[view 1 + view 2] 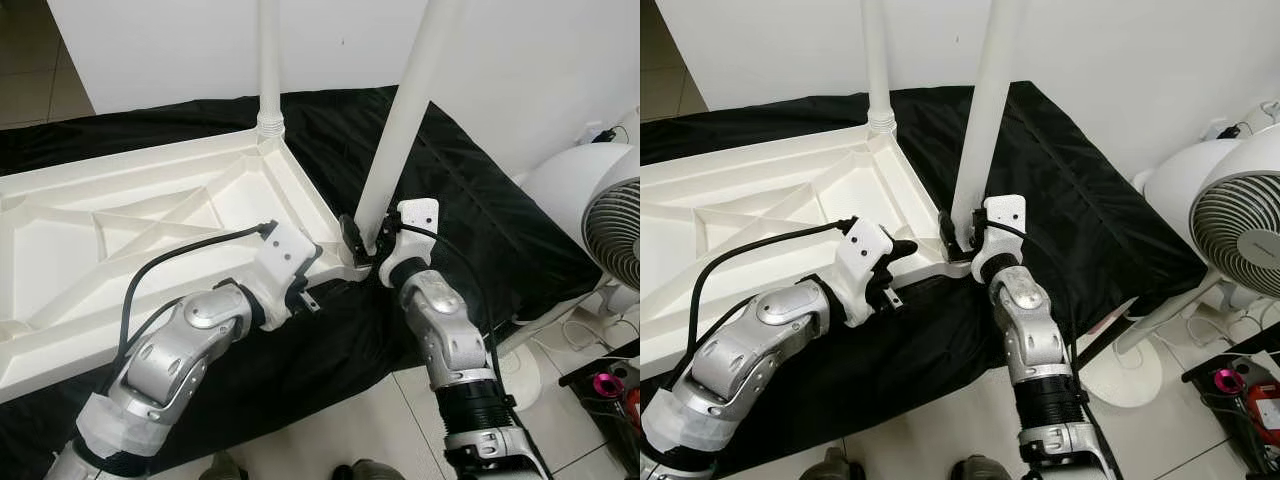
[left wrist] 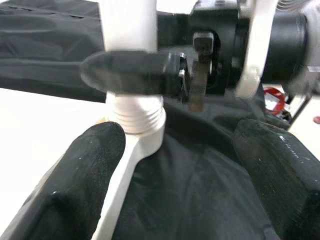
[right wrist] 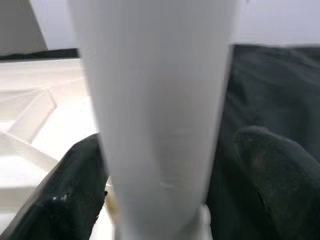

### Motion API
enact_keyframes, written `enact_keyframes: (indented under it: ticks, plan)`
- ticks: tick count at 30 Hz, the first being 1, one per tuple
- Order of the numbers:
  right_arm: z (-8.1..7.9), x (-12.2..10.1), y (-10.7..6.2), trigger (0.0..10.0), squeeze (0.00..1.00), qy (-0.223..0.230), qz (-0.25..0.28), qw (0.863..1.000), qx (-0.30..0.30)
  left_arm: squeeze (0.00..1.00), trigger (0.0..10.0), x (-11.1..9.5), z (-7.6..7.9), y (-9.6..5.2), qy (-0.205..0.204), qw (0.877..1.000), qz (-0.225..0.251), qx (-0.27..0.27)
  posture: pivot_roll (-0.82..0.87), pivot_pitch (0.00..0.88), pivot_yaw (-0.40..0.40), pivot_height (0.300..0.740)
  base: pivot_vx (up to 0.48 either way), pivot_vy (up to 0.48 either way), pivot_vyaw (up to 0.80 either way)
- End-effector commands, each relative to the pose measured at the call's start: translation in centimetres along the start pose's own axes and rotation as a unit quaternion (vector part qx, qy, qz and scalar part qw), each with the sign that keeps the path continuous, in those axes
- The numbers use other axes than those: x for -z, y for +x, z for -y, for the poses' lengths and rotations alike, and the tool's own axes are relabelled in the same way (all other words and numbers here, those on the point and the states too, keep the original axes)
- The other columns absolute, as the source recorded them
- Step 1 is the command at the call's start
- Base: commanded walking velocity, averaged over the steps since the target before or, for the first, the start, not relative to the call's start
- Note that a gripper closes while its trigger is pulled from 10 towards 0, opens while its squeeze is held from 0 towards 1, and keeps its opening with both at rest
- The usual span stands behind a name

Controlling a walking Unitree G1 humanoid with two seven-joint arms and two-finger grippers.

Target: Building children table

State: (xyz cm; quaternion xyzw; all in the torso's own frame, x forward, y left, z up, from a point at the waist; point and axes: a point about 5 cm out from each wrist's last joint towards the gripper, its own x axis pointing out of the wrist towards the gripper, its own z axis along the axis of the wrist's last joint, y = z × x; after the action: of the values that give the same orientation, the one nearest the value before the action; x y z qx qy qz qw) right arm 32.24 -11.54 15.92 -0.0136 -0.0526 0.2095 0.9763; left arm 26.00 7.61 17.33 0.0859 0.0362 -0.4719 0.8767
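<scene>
A white table top (image 1: 120,230) lies upside down on a black cloth (image 1: 480,230), its ribbed underside showing. One white leg (image 1: 268,60) stands in the far corner socket. A second leg (image 1: 400,120) stands at the near corner, its threaded end (image 2: 137,117) at the socket. My right gripper (image 1: 365,240) reaches around this leg's base, open, with one finger (image 3: 75,190) against it and the other finger (image 3: 270,175) slightly apart. My left gripper (image 1: 315,278) hovers open beside the same corner, over the cloth, holding nothing.
A white standing fan (image 1: 610,220) is at the right, its round base (image 1: 1130,375) on the tiled floor beside cables. A pink object (image 1: 610,385) lies at the lower right. A white wall (image 1: 150,40) rises close behind the cloth.
</scene>
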Motion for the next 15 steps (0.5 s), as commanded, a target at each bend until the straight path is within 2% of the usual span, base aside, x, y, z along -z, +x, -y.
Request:
enact_keyframes:
  ticks: [1,2,4,7,9,12,15]
  plan:
    - [-0.1,0.0,0.1,10.0,0.00,-0.005,0.004,1.000,-0.018,0.00,10.0,0.1,0.8,0.0,0.003,0.998,0.001,0.055,-0.08,0.024,-0.030,0.740,0.000,0.000,0.00]
    - [0.6,-0.1,0.1,10.0,0.00,-0.025,0.004,0.998,-0.052,0.00,10.0,0.1,0.8,-0.2,0.003,0.998,-0.002,0.066,-0.09,0.027,-0.024,0.740,0.000,0.000,0.00]
    - [0.6,-0.1,0.1,10.0,0.00,-0.025,0.004,0.998,-0.052,0.00,10.0,0.1,0.8,-0.2,0.003,0.998,-0.002,0.066,-0.09,0.027,-0.024,0.740,0.000,0.000,0.00]
    - [1.9,-0.6,0.4,10.0,0.00,-0.035,0.003,0.993,-0.108,0.00,10.0,0.3,1.1,-0.5,0.003,0.996,-0.011,0.088,-0.09,0.033,-0.015,0.740,0.000,0.000,0.00]
    - [1.9,-0.6,0.4,10.0,0.00,-0.035,0.003,0.993,-0.108,0.00,10.0,0.3,1.1,-0.5,0.003,0.996,-0.011,0.088,-0.09,0.033,-0.015,0.740,0.000,0.000,0.00]
    - [2.5,-0.7,1.0,10.0,0.00,-0.068,-0.005,0.979,-0.191,0.00,10.0,0.4,1.5,-0.6,-0.005,0.994,-0.018,0.108,-0.08,0.040,-0.010,0.740,0.000,0.000,0.00]
    - [2.3,-0.4,1.2,10.0,0.00,-0.073,-0.020,0.971,-0.228,0.00,10.0,0.3,1.6,-0.6,-0.005,0.994,-0.019,0.109,-0.08,0.040,-0.010,0.740,0.000,0.000,0.00]
